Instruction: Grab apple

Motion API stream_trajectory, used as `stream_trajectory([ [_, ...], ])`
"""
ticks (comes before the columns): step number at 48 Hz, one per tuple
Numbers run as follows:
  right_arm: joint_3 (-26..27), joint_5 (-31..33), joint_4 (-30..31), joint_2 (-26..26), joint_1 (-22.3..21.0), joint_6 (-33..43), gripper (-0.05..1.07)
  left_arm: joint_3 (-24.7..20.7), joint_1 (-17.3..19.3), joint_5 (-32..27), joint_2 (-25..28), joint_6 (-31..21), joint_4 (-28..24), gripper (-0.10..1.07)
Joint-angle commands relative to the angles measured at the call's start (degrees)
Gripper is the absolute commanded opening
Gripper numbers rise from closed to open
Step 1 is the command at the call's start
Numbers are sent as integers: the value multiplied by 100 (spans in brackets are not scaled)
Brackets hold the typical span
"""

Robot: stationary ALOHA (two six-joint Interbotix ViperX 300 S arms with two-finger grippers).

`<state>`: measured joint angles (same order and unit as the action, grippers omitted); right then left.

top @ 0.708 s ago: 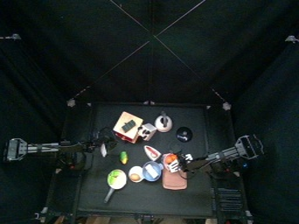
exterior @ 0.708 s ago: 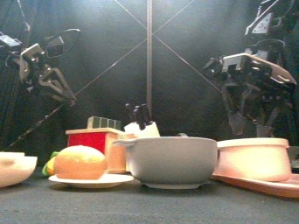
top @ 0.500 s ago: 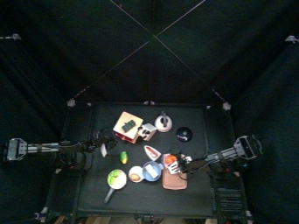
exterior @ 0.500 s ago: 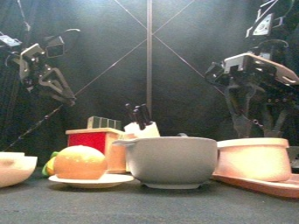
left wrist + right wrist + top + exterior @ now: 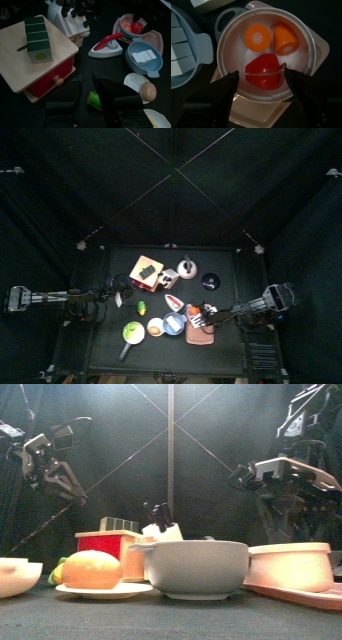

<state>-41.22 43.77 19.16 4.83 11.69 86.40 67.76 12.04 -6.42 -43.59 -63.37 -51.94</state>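
Your right gripper (image 5: 264,82), jaws spread wide, hangs directly over the white bowl (image 5: 308,47), which holds the red apple (image 5: 264,72) between the jaws and two orange pieces (image 5: 271,37) toward 12 o'clock. Your left gripper (image 5: 90,97), partly open, rests well apart.
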Motion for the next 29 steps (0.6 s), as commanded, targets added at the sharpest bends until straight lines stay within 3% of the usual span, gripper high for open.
stream_trajectory([
  [1,44,9,9,53,-62,-9,101,-62,18,18,18,0,-9,66],
  [29,-79,-18,44,35,-97,-9,101,-62,9,18,18,0,0,66],
])
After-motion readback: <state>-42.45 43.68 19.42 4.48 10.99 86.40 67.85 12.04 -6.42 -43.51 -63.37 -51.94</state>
